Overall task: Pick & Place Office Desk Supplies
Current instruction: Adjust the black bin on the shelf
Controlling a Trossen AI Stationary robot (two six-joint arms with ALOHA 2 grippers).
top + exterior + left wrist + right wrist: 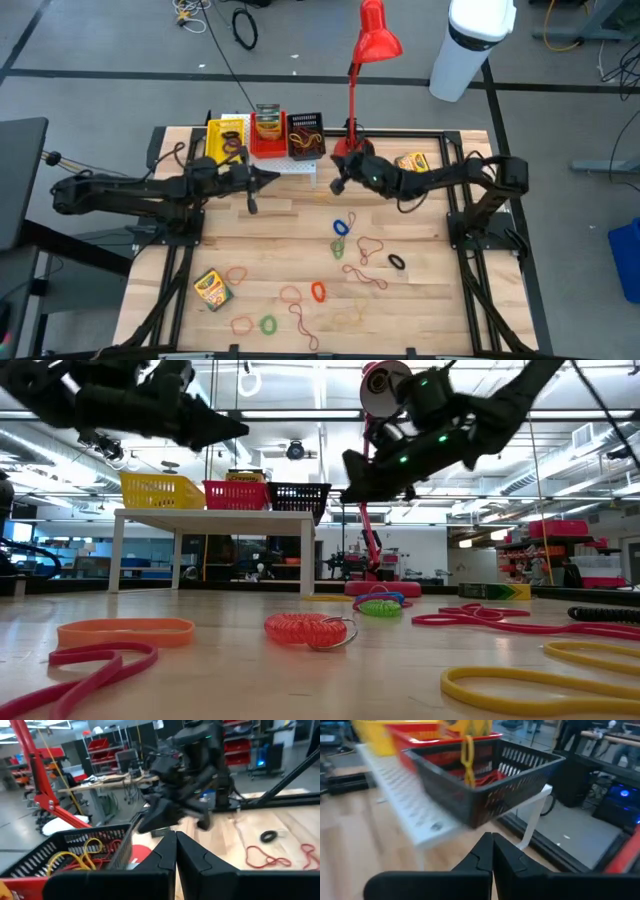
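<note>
Rubber bands in red, orange, green, blue, yellow and black lie scattered on the wooden table (420,300), among them a blue-and-green pair (342,228) and a black one (397,262). One crayon box (212,288) lies near the front left, another (412,162) at the far right. A third (267,120) stands in the red basket (268,145). My left gripper (268,180) hangs shut and holds nothing in front of the rack (296,166). My right gripper (337,186) is also shut with nothing in it, just right of the rack, near the black basket (485,785).
Yellow (228,138), red and black (306,135) baskets stand in a row on the white perforated rack at the table's far edge; bands lie in the black one. A tall red desk lamp (375,40) rises from its base (347,150) right of the rack.
</note>
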